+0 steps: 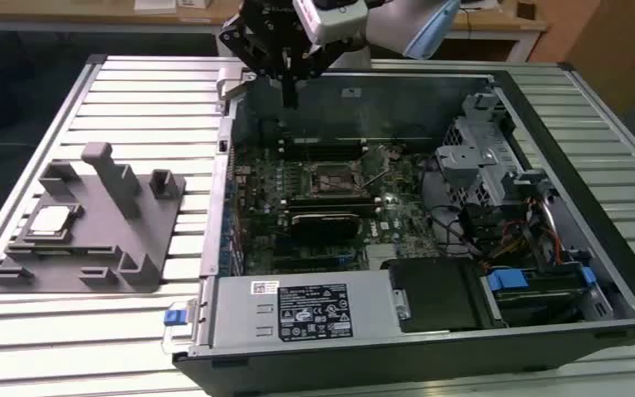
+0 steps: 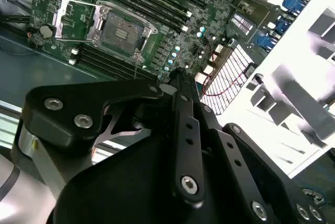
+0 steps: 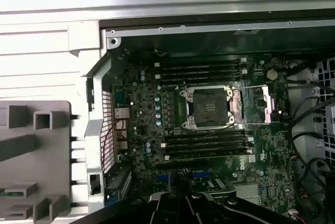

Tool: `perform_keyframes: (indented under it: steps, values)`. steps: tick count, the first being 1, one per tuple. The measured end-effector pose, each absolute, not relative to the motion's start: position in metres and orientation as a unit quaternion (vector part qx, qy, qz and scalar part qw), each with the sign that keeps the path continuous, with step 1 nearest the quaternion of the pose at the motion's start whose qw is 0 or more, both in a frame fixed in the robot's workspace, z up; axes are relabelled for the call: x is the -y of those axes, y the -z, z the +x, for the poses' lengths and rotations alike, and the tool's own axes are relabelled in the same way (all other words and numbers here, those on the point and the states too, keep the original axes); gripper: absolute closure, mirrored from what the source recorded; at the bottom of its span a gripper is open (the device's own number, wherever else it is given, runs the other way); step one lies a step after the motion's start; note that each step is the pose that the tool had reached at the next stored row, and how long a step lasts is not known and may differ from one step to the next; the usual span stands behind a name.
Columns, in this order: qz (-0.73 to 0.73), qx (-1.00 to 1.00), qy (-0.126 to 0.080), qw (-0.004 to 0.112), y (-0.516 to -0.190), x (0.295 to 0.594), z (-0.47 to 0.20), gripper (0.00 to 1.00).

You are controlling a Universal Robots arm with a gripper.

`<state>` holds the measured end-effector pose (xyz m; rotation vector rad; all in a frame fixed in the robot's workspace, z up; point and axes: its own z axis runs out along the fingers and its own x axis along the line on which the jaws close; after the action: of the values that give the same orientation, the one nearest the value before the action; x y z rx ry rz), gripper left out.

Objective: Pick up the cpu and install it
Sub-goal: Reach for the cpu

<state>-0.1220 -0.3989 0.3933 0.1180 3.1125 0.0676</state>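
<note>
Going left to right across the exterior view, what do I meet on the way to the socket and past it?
cpu, sitting on the grey fixture block → computer case's side wall → motherboard socket → drive cage

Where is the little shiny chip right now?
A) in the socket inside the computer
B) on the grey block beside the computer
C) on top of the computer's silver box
B: the cpu lies on the grey block outside the case, and the socket is open and empty.
</note>
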Motion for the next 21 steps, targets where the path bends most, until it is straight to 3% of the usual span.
perform_keyframes:
  steps: [21]
  values:
    - [0.038, -0.999, -0.022, 0.013, -0.393, 0.399, -0.132, 0.89]
